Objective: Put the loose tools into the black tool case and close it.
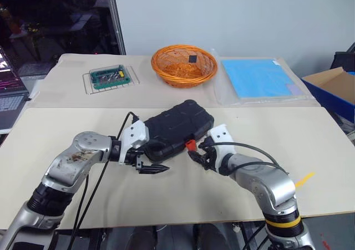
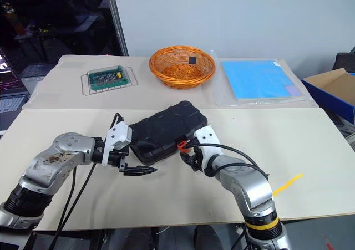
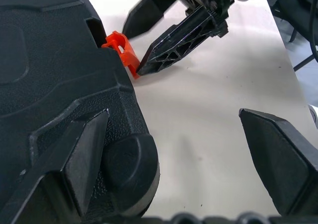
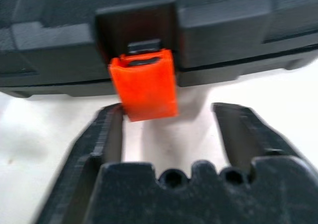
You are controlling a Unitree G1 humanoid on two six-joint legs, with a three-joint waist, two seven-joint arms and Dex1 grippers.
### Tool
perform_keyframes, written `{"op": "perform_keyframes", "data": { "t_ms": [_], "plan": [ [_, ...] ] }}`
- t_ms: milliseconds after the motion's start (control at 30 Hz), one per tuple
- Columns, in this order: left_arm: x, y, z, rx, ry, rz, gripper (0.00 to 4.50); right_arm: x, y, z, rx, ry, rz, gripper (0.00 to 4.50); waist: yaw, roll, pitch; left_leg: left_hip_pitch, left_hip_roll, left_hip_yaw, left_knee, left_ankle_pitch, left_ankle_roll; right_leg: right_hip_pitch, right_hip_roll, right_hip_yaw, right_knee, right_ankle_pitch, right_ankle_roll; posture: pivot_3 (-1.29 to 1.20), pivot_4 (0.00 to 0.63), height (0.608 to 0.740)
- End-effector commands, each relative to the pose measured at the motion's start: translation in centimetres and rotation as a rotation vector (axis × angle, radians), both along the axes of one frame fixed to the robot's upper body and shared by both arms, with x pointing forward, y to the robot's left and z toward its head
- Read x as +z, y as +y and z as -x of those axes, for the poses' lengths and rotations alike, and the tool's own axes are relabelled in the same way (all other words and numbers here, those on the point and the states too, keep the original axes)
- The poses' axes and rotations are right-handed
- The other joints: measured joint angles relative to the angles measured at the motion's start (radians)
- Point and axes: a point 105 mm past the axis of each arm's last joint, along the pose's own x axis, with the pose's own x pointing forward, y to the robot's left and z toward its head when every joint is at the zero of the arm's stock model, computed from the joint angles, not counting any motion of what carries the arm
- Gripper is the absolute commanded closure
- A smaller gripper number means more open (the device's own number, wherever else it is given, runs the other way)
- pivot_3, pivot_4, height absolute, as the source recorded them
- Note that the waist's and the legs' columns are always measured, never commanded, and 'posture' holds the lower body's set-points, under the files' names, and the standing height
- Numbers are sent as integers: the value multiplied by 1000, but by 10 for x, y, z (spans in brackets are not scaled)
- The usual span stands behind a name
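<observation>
On the bench, mid-front: black tool case (image 1: 176, 129), lid down, orange latch (image 1: 190, 145) hanging loose.
Head view: left gripper (image 1: 152, 167) at case's near corner, right gripper (image 1: 198, 156) at latch. Left wrist view: fingers (image 3: 74, 159) spread wide, one resting on the case. Right wrist view: fingers (image 4: 102, 134) parted, flanking the latch, grasping nothing.

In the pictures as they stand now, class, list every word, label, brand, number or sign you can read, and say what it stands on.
None can be read.
Black tool case: moulded ribs, no lettering visible.
Orange latch: plain.
Green item on the wire rack: yellow and white marks, too small to read.
Laptop screen: too blurred.
Blue sheet: no print visible.
</observation>
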Motion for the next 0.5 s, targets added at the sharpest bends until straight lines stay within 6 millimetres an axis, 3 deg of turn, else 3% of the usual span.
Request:
{"op": "perform_keyframes", "data": {
  "t_ms": [33,67,500],
  "plan": [
    [-1,2,1,2,-2,-11,0,16,-1,-4,3,-80,-21,3080,0,0,0,0,0,0,0,0,0,0,0,0,0,0,0,0,150,740],
    [-2,2,1,3,-2,-11,0,16,0,-3,14,-84,-23,3251,0,0,0,0,0,0,0,0,0,0,0,0,0,0,0,0,150,740],
    [-6,3,2,14,-4,-11,0,30,5,5,93,-162,-15,3248,0,0,0,0,0,0,0,0,0,0,0,0,0,0,0,0,150,740]
  ]
}}
